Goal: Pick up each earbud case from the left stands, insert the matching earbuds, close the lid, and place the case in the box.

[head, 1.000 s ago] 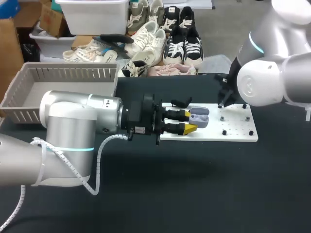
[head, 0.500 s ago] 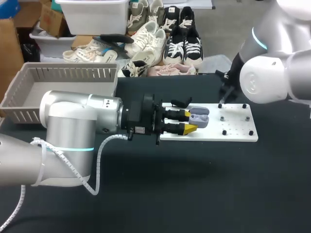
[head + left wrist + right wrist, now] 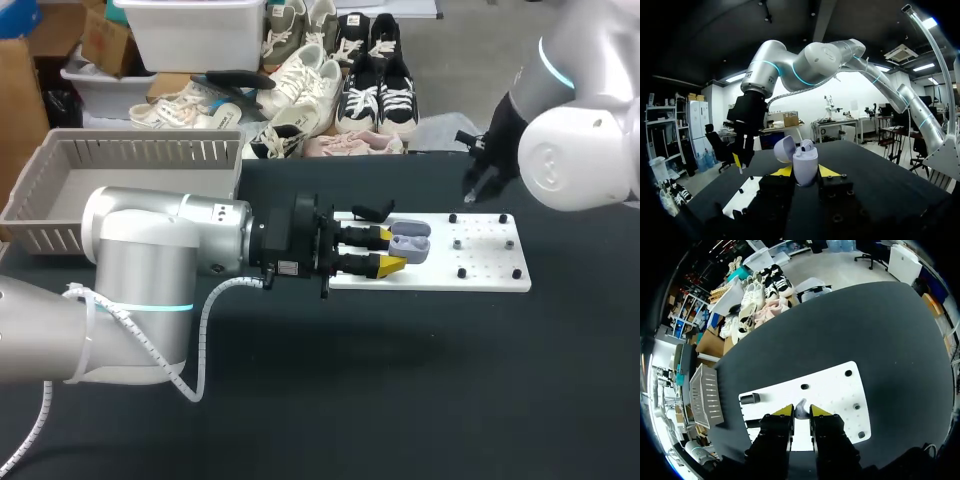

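Observation:
My left gripper (image 3: pixel 392 251) reaches in from the left and is shut on a lavender earbud case (image 3: pixel 409 242) over the white board (image 3: pixel 430 277). In the left wrist view the case (image 3: pixel 805 168) stands upright between the yellow tips, its lid (image 3: pixel 784 149) swung open, with one earbud (image 3: pixel 807 145) seated inside. My right gripper (image 3: pixel 472 190) hangs above the board's far edge, right of the case. In the right wrist view its fingers (image 3: pixel 801 410) are shut on a small pale earbud (image 3: pixel 800 408), high over the board (image 3: pixel 832 387).
Small black pegs (image 3: pixel 461 272) stud the right half of the board. A black stand (image 3: pixel 372 211) sits at its far left edge. A grey slatted basket (image 3: pixel 60 150) stands at the table's back left corner.
My right arm has lifted up a little, still above the board's far edge, with the earbud in its fingers. The left arm and the case have stayed still.

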